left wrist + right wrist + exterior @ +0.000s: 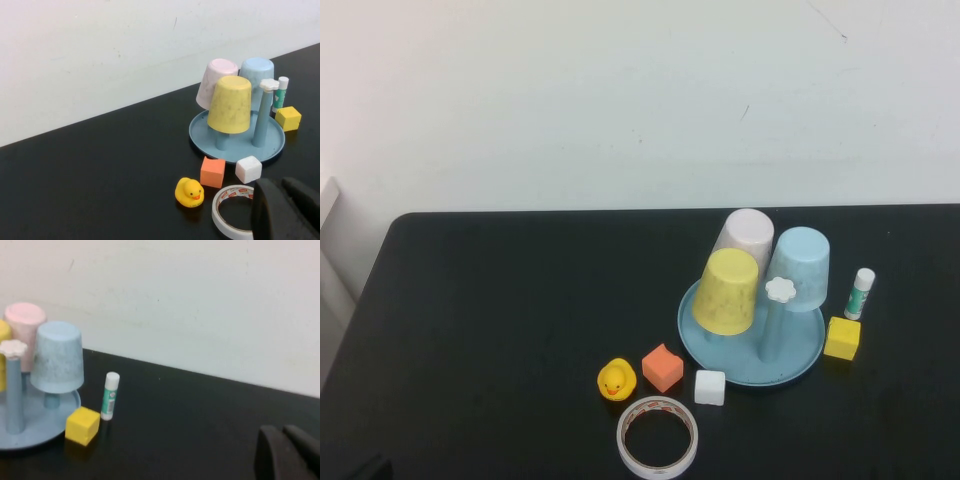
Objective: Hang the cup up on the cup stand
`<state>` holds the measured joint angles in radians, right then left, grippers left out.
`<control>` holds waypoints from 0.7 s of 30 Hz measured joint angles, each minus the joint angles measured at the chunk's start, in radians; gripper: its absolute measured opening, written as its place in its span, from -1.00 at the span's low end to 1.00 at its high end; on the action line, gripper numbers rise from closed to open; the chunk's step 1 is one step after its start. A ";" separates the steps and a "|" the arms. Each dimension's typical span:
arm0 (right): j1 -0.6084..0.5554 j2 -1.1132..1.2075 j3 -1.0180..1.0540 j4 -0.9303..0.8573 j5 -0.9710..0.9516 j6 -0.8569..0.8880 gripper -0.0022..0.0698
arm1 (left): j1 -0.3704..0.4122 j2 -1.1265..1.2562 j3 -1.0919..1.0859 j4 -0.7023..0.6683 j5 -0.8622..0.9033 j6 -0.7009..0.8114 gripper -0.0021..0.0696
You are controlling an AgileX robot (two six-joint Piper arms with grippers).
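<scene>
The yellow cup (728,291) sits upside down over a peg of the light blue cup stand (800,367), tilted slightly. It also shows in the left wrist view (230,104) on the stand (237,148). One free peg with a white flower knob (779,290) stands beside it. My left gripper (282,201) is shut and empty, high over the table, well apart from the tape roll and the stand. My right gripper (286,441) is shut and empty, well to the right of the stand (35,432). Only a sliver of the yellow cup (3,355) shows in the right wrist view.
A pale pink cup (744,238) and a light blue cup (799,265) also hang on the stand. Near it lie a rubber duck (616,380), an orange cube (662,367), a white cube (709,387), a tape roll (657,437), a yellow cube (842,338) and a glue stick (860,293).
</scene>
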<state>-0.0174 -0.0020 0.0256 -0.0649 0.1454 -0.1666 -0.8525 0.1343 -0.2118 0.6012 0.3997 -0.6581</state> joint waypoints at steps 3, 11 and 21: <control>-0.001 -0.010 0.000 -0.034 0.038 0.038 -0.94 | 0.000 0.000 0.000 0.000 0.000 0.000 -0.95; 0.003 -0.010 0.000 -0.060 0.164 0.112 -0.94 | 0.000 0.000 0.000 0.000 0.000 0.000 -0.95; 0.003 -0.010 -0.002 -0.087 0.178 0.255 -0.94 | 0.000 0.000 0.000 0.000 0.000 0.000 -0.95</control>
<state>-0.0144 -0.0118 0.0239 -0.1523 0.3235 0.0888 -0.8525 0.1343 -0.2118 0.6012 0.3997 -0.6581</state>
